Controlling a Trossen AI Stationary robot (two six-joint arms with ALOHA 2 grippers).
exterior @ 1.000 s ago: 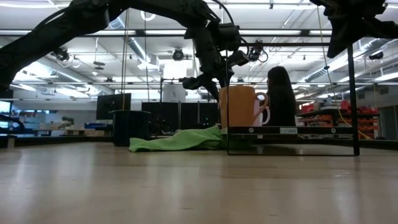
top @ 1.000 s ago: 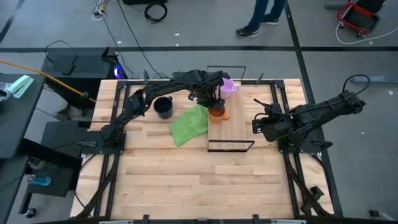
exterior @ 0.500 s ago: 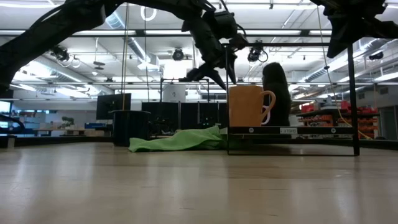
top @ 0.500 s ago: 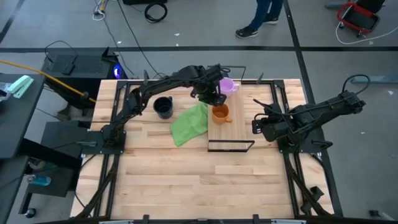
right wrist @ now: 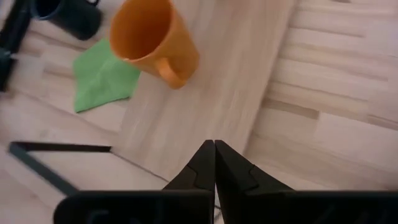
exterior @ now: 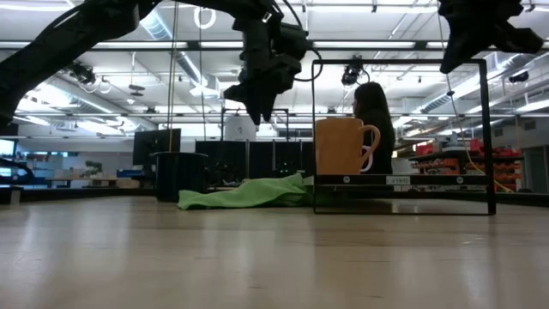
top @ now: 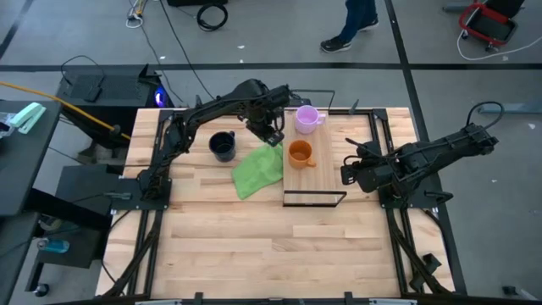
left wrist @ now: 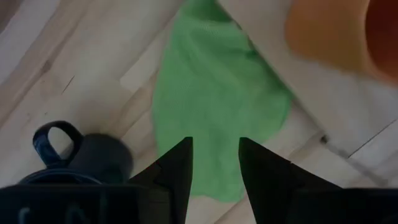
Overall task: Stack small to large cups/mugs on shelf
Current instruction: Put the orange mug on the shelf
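Note:
The orange mug (top: 299,153) stands upright on the shelf (top: 322,174), with the purple mug (top: 306,119) on the board's far end. On the tabletop to the left stands the dark mug (top: 223,146), beside the green cloth (top: 257,171). My left gripper (top: 273,135) hangs open and pointing down over the cloth's far end (left wrist: 211,93), between the dark mug (left wrist: 87,158) and the orange mug (left wrist: 336,31), touching nothing. My right gripper (top: 347,172) waits shut, raised to the right of the shelf; in its wrist view the fingers (right wrist: 214,152) meet above the board.
Thin black wire frames (top: 314,200) stand up at the shelf's near and far ends. In the low view the near frame (exterior: 485,129) rises well above the orange mug (exterior: 339,146). A person walks on the floor beyond the table's far edge (top: 351,21).
My left gripper has let go of the orange mug, risen and swung toward the table's left, rolling its wrist as it went; it now hangs over the green cloth. The orange mug stays upright on the shelf.

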